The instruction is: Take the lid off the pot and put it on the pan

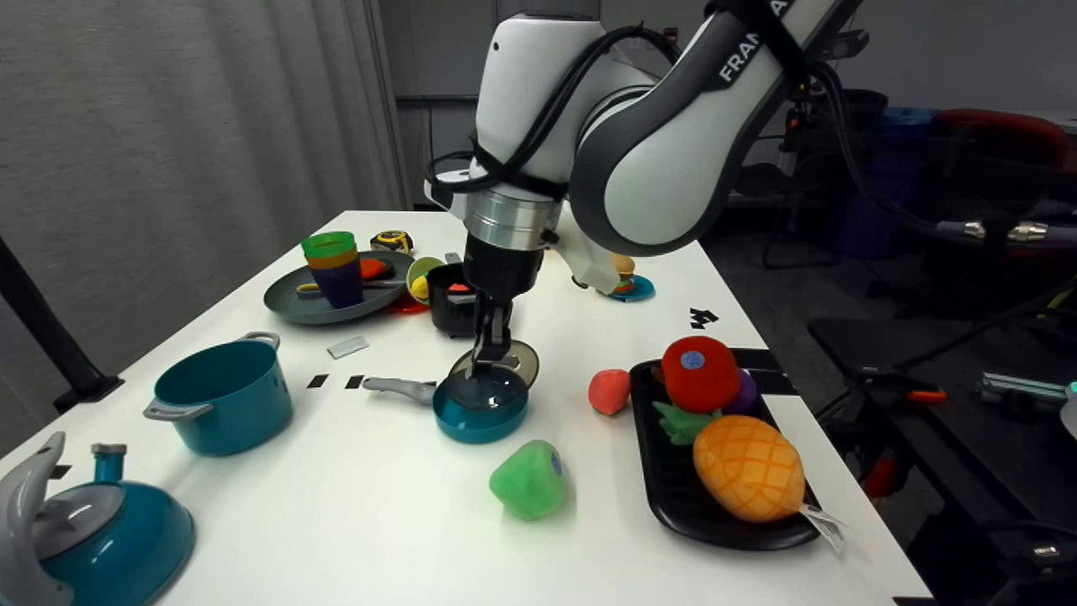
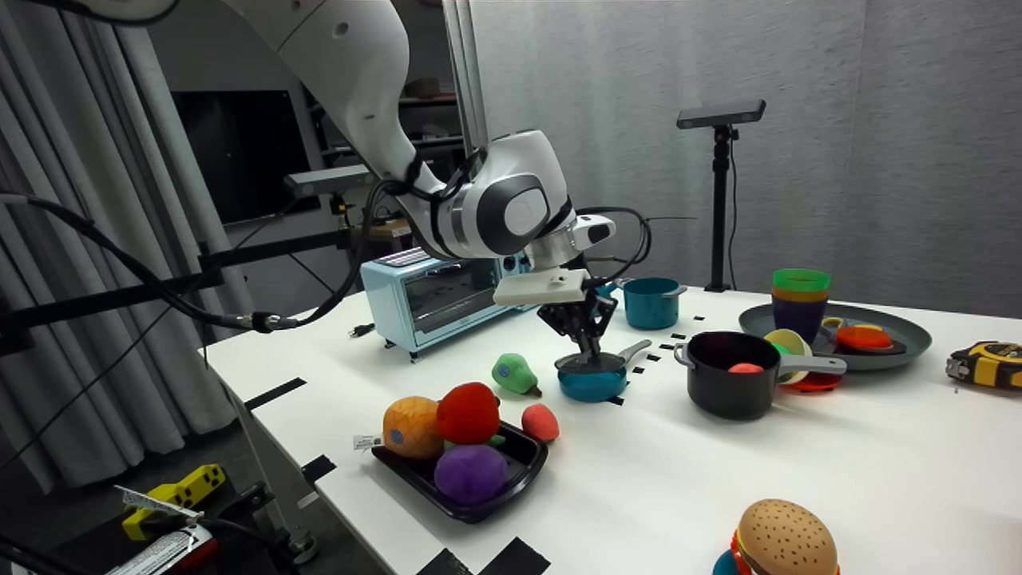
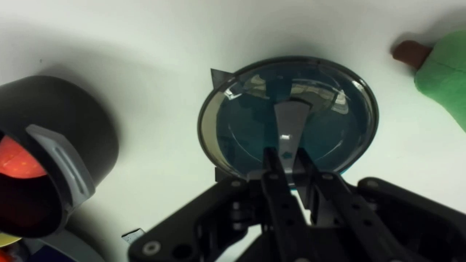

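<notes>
From the left in an exterior view, a rounded teal kettle is seen near, with a round two-handled teal pot set beyond it. Farther off, in an uncovered small round black pot, a coral-red object is seen. Nearer, above a small round blue pan, a small see-through round lid is pinched by its grey handle in the black gripper; whether pan and lid touch cannot be told. To the right, a coral plush toy is placed just beside a black rectangular tray, in which plush fruit is piled
</notes>
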You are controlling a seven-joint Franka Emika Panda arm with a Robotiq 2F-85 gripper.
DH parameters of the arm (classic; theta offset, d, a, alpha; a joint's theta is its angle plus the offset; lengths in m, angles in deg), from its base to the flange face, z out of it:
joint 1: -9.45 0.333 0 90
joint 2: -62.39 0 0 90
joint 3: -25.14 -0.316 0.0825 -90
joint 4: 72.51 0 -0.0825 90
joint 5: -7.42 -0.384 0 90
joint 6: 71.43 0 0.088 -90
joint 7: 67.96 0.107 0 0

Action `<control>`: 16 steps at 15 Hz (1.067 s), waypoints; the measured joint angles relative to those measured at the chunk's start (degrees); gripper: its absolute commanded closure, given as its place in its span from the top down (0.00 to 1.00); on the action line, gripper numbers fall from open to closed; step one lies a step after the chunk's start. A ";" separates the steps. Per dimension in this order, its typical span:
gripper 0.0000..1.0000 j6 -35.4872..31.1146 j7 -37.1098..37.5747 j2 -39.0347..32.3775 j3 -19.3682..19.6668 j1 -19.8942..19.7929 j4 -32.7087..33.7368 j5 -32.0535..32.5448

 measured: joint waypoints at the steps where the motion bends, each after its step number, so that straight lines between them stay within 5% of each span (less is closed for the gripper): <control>1: 0.04 -0.26 0.02 -0.03 -0.20 -0.01 -0.03 -0.29; 16: 0.04 -1.59 0.66 -1.07 -0.88 -0.14 0.21 -2.02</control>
